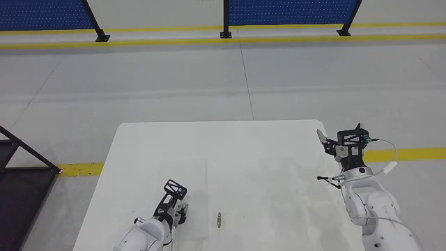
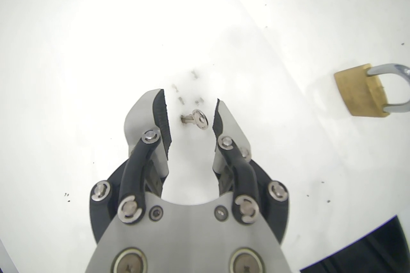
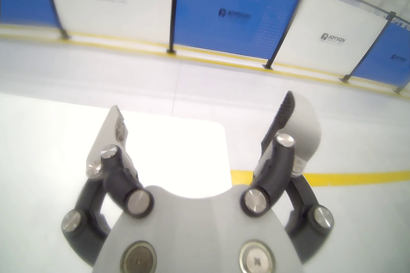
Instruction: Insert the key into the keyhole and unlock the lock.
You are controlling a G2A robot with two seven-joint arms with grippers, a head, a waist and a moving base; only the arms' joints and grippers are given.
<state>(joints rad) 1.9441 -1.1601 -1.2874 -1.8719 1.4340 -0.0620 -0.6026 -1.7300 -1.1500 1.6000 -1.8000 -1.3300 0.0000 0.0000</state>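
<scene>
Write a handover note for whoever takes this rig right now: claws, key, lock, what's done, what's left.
Left claw: open, poised just over the key, which lies flat on the table, not gripped.
Right claw: open, empty, at the table's far corner.
Padlock: lying on the table, apart from the key, touched by neither claw.
Done: approach to the key only.
Left: grasp key, insert it in the keyhole, turn.

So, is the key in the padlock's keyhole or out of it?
Out. The key lies on the table between the jaws of the open left gripper, apart from the brass padlock off to one side.
</scene>
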